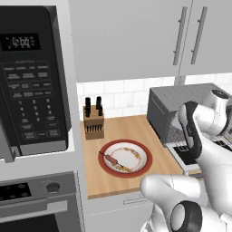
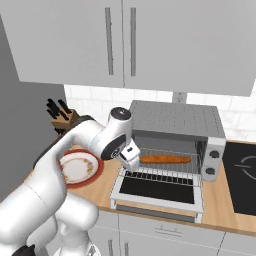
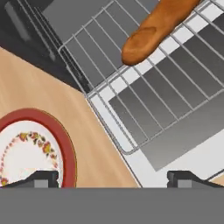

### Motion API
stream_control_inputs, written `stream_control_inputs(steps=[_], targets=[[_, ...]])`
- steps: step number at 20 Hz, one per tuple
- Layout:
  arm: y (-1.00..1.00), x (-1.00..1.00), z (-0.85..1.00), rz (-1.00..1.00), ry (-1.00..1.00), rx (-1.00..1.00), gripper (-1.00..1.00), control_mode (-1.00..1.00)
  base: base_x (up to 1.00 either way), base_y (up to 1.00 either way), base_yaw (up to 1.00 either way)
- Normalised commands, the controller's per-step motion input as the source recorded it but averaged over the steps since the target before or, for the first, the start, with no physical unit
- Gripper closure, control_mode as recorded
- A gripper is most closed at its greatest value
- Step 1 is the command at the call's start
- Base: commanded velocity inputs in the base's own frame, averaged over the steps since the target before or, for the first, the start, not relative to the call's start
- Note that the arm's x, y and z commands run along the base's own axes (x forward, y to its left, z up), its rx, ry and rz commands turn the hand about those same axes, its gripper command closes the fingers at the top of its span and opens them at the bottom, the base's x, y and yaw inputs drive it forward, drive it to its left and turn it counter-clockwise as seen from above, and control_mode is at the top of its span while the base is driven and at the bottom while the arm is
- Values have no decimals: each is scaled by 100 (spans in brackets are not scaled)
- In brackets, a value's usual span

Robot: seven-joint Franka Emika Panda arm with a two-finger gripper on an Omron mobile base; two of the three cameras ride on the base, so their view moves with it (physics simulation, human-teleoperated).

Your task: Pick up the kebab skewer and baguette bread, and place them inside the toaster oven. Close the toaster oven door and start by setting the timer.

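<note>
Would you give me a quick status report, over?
Gripper open, empty, at oven mouth. Baguette on rack. Skewer on plate. Door open.

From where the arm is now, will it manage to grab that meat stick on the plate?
Probably yes: the kebab skewer lies uncovered on the plate, and the tool is open, empty, nearby.

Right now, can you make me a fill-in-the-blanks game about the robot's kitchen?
1. The baguette bread lies on the wire ____ inside the toaster oven.
2. The kebab skewer lies on the red-rimmed ____.
3. The toaster oven door is ____.
4. The gripper has its fingers ____, holding nothing.

Missing words: rack; plate; open; open
</note>
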Motion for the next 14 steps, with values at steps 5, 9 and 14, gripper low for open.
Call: stream_control_inputs(steps=[5,9,14], targets=[[100,-12,5,44,28,-19,-100,-100,0,0,0],[97,-1,-7,36,22,-19,-100,-100,0,0,0],[73,0,-22,32,18,-18,-100,-100,0,0,0]])
